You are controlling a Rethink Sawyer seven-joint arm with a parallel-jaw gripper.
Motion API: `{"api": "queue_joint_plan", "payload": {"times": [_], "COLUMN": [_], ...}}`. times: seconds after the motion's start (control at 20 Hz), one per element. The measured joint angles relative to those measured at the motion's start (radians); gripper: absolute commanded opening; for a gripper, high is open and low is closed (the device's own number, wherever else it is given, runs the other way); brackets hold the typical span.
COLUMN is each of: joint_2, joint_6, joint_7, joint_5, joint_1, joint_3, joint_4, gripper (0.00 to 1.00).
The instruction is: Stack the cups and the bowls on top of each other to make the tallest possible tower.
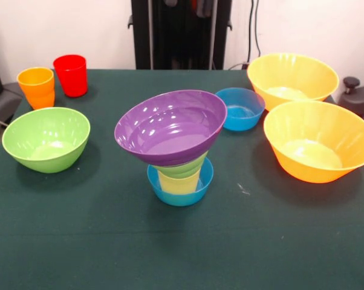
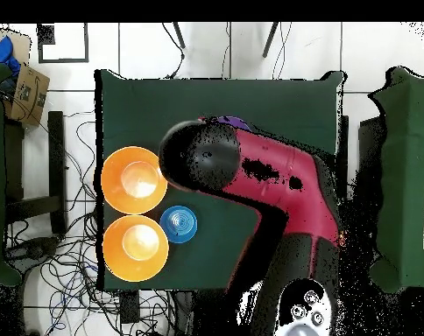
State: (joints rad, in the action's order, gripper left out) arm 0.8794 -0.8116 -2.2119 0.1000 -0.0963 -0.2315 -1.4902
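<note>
The tower (image 1: 177,151) stands mid-table: a small blue bowl (image 1: 181,194) at the bottom, a pale yellow cup (image 1: 179,183) in it, a small green bowl (image 1: 185,166) on that, and a wide purple bowl (image 1: 170,124) on top, tilted toward the camera. Loose are two very large orange bowls (image 1: 292,75) (image 1: 318,142), a second small blue bowl (image 1: 239,109), a large green bowl (image 1: 46,139), an orange cup (image 1: 37,86) and a red cup (image 1: 71,75). In the overhead view the red and black arm (image 2: 268,175) covers the tower; only a purple sliver (image 2: 237,123) shows. The gripper's fingertips just show at the top of the front view.
The dark green table (image 1: 109,254) carries everything. The black pedestal (image 1: 181,33) stands at its far side. In the overhead view the two orange bowls (image 2: 134,179) (image 2: 136,248) and the blue bowl (image 2: 178,224) lie by the left edge, with cables on the floor.
</note>
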Motion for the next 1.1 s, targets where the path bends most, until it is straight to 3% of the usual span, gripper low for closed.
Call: {"api": "queue_joint_plan", "payload": {"times": [0.2,0.55,0.65,0.85,1.1], "joint_2": [0.056,0.192,0.211,0.263,0.270], "joint_6": [0.010,0.044,0.061,0.169,0.321], "joint_7": [0.045,0.236,0.262,0.333,0.347], "joint_5": [-0.024,-0.075,-0.084,-0.118,-0.174], "joint_1": [-0.057,-0.243,-0.270,-0.377,-0.467], "joint_3": [0.033,0.110,0.119,0.158,0.198], "joint_4": [-0.089,-0.310,-0.341,-0.453,-0.552], "gripper": [1.00,1.00,1.00,1.00,1.00]}}
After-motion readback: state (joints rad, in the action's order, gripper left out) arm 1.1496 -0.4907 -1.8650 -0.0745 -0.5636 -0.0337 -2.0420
